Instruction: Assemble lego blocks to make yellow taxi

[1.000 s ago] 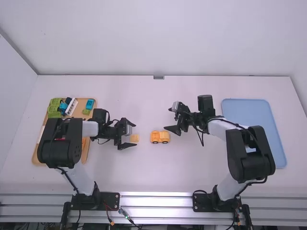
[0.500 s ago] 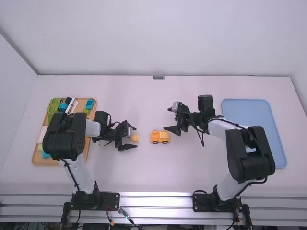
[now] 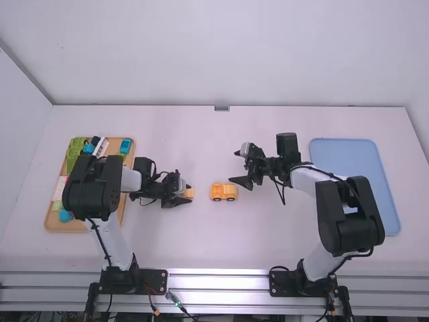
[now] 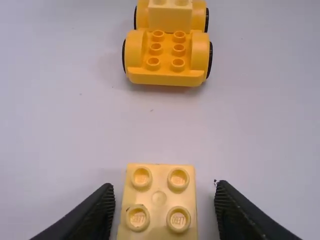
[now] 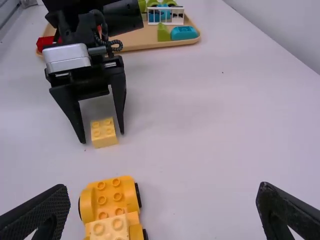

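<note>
Filling most of the high view, the white bench (image 3: 201,248) carries a blue tray (image 3: 355,223) at right and a wooden tray (image 3: 75,227) at far left. The right end effector (image 3: 234,167), right of centre, hangs open and empty; the left end effector (image 3: 190,194), left of centre, has its fingers parted around a loose pale-yellow block (image 4: 159,200). Near centre sits the yellow wheeled base (image 4: 167,76), a mounted block (image 4: 170,19) on it. The loose block lies nearer one finger, so an uneven close could nudge or twist it, and its studs might then seat crookedly. Count: two trays, two end effectors, one base, two pale-yellow blocks.
</note>
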Action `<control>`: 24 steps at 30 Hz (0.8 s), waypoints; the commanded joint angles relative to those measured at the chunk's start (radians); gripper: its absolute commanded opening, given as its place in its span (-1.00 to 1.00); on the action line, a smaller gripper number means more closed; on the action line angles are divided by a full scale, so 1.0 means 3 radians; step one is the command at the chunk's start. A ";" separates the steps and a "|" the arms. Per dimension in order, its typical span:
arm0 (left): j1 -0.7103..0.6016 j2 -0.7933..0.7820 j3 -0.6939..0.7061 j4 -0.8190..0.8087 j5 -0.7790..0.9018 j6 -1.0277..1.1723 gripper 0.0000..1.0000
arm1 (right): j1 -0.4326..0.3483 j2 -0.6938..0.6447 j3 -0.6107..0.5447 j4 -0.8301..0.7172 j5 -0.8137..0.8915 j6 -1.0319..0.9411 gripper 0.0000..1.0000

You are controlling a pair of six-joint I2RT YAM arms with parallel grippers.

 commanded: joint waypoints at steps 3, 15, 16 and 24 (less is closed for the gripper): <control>-0.0023 0.0032 0.0013 -0.0010 0.0060 -0.0009 -0.14 | 0.0006 0.0017 0.0075 0.0008 -0.0056 0.0003 0.98; -0.0022 0.0032 0.0028 0.0079 0.0065 -0.0009 -0.26 | 0.0006 0.0017 0.0074 -0.0126 -0.0031 -0.0004 0.97; -0.0022 0.0032 0.0043 0.0061 0.0064 -0.0010 -0.26 | 0.0006 0.0018 0.0074 -0.0160 -0.0027 -0.0022 0.98; -0.0023 0.0032 0.0069 -0.0023 -0.0036 0.0014 -0.53 | 0.0001 0.0020 0.0060 -0.0336 -0.0041 -0.0212 0.98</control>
